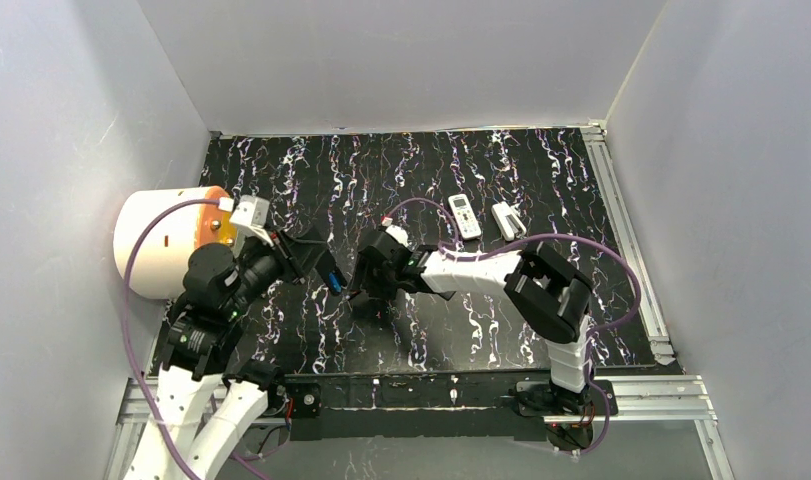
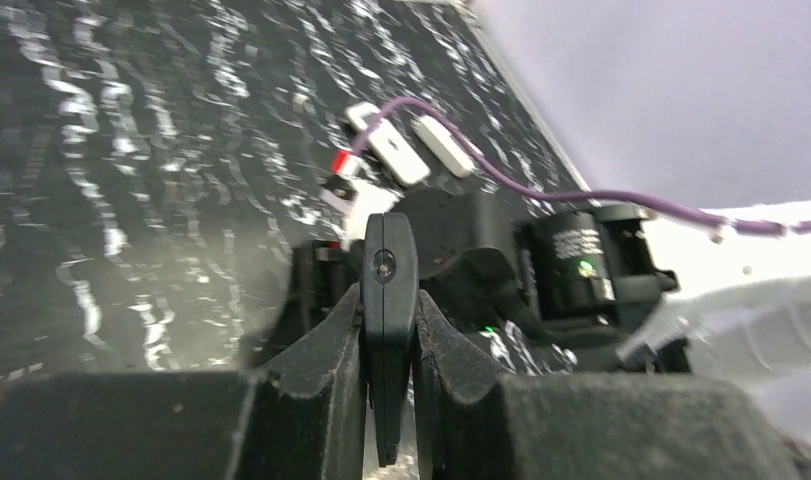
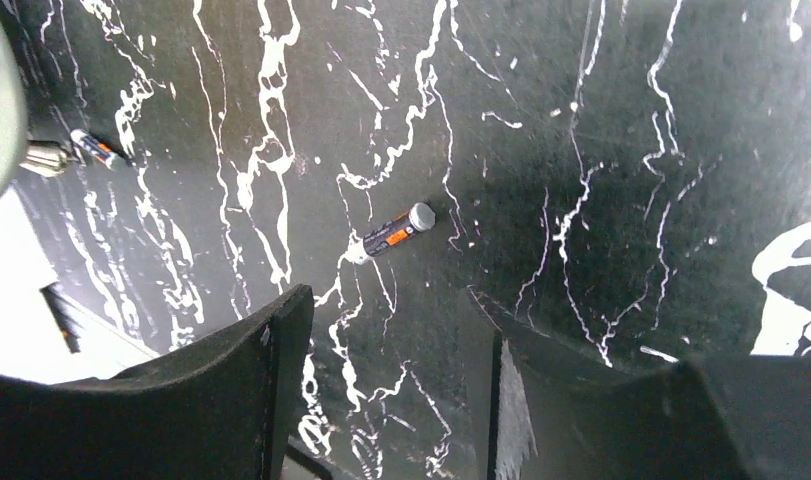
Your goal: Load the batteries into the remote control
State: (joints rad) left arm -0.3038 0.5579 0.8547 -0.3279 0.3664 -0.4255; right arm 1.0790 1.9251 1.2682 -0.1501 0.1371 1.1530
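Observation:
My left gripper [image 1: 319,260] is shut on a thin black remote control [image 1: 331,276], held above the mat. In the left wrist view the remote [image 2: 389,260] stands edge-on between the fingers [image 2: 326,345]. A small blue bit shows at its lower end [image 1: 336,284]. My right gripper [image 1: 365,290] is open and empty, right beside the remote. In the right wrist view it [image 3: 391,370] hovers above a dark battery with an orange label [image 3: 391,232] that lies on the mat. A second dark battery [image 3: 93,148] lies farther left.
A white remote [image 1: 465,216] and a small white two-pronged piece [image 1: 507,220] lie at the back right of the mat. A white cylinder with an orange top [image 1: 166,240] stands at the left edge. Grey walls enclose the marbled black mat [image 1: 381,170].

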